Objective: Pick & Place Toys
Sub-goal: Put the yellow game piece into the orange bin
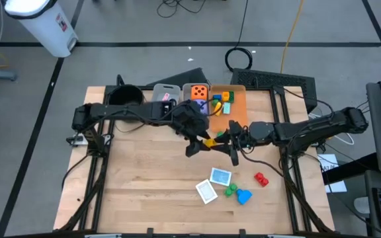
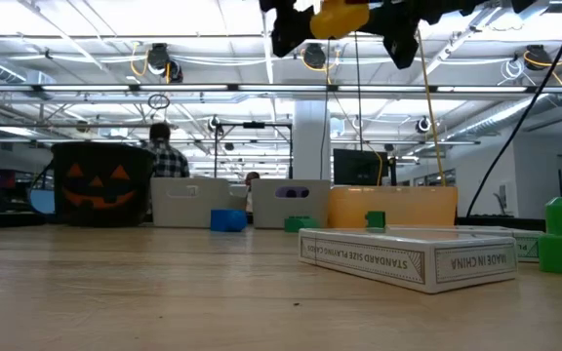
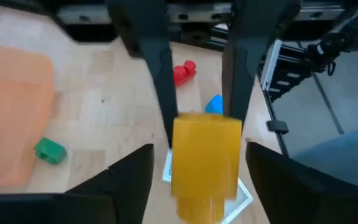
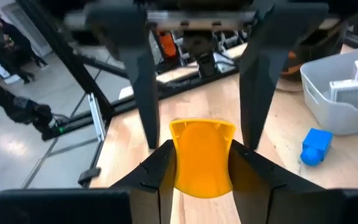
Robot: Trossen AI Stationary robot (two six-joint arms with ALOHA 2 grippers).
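Above the wooden table (image 1: 144,172) we see our right gripper (image 4: 201,165) pinching a yellow block (image 4: 201,155) in the air. Our left gripper (image 3: 197,177) is spread around it.

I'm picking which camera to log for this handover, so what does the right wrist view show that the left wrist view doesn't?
Only the right wrist view shows the grey bin, a blue block on the table beside it, and the right gripper shut on the yellow block.

Only the left wrist view shows the orange bin, a green block, a red block, and the left gripper open around the block.

Both show the yellow block between both grippers.
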